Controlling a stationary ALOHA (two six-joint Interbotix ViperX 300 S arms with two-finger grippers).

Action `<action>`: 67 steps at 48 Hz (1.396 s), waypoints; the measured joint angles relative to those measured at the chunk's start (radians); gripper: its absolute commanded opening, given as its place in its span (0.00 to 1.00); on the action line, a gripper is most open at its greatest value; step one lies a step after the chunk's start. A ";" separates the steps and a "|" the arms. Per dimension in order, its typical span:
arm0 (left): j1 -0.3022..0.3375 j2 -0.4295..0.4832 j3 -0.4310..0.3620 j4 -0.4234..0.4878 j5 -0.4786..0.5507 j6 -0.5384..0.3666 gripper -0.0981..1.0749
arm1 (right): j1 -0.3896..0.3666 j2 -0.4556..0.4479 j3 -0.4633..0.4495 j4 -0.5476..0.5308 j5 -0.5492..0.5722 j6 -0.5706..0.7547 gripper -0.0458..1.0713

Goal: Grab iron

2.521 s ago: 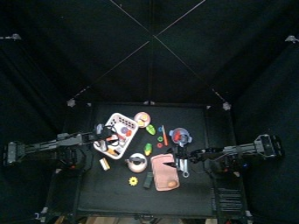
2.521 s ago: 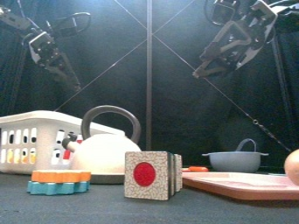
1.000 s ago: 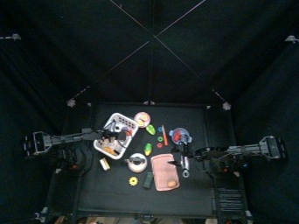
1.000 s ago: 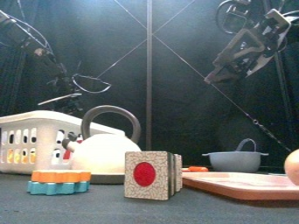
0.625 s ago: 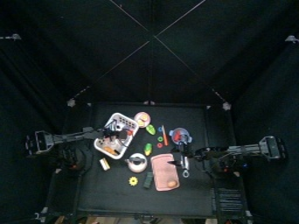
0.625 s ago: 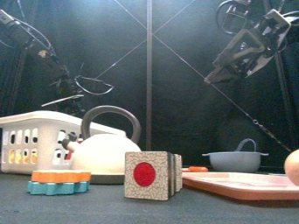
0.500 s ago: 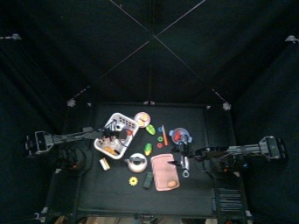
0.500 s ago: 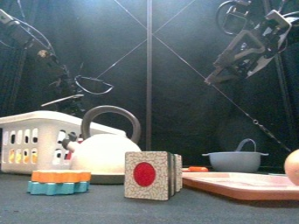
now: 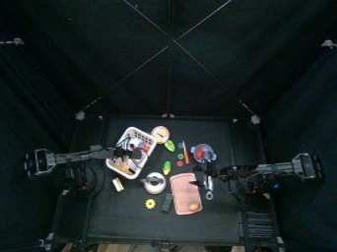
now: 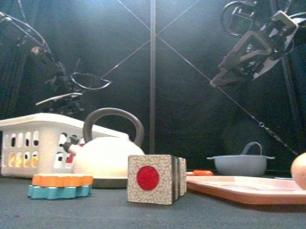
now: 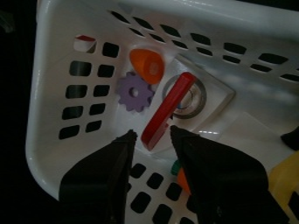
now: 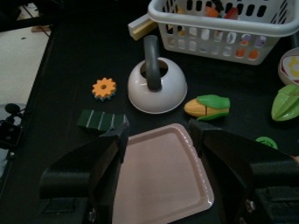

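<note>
The iron (image 11: 181, 96) seems to be the pale piece with a red handle that lies inside the white basket (image 11: 70, 35), on the basket's floor. I cannot tell its shape with full certainty. Just beside it in the same basket lie a purple gear (image 11: 135, 90) and an orange piece (image 11: 146, 63).

The left gripper (image 11: 152, 138) hangs above the basket, with the red handle showing between its jaws. The jaws are spread wide and grasp nothing; they are apart from the iron.

In the top view the basket stands on the left part of the tabletop (image 9: 224, 221). In front of the basket stands a white kettle (image 12: 156, 86) with a grey arched handle. Near the kettle lie an orange gear (image 12: 104, 87), a dark green block (image 12: 100, 120) and a toy corn cob (image 12: 208, 106). A pink tray (image 12: 163, 171) lies beside the kettle, on the right arm's side.

The right gripper (image 12: 158, 131) hangs high over the pink tray. Its jaws are released, and nothing is between them.
</note>
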 measured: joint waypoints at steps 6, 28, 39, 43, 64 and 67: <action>0.005 0.006 0.003 0.005 -0.029 0.000 0.75 | 0.000 0.000 0.000 0.000 0.000 0.000 0.85; 0.025 0.055 0.015 0.014 -0.081 0.000 0.75 | -0.002 0.000 0.000 0.000 0.000 0.000 0.85; 0.032 0.087 0.015 0.014 -0.106 0.000 0.74 | -0.002 0.000 0.002 0.000 0.000 0.000 0.85; 0.038 0.098 0.017 0.014 -0.115 0.002 0.74 | -0.002 0.000 0.000 0.000 0.000 0.000 0.85; 0.046 0.115 0.015 0.014 -0.120 -0.002 0.55 | -0.002 0.002 0.005 0.000 0.000 0.000 0.85; 0.046 0.112 0.015 0.014 -0.118 -0.003 0.50 | -0.002 0.000 0.006 -0.002 0.000 0.000 0.85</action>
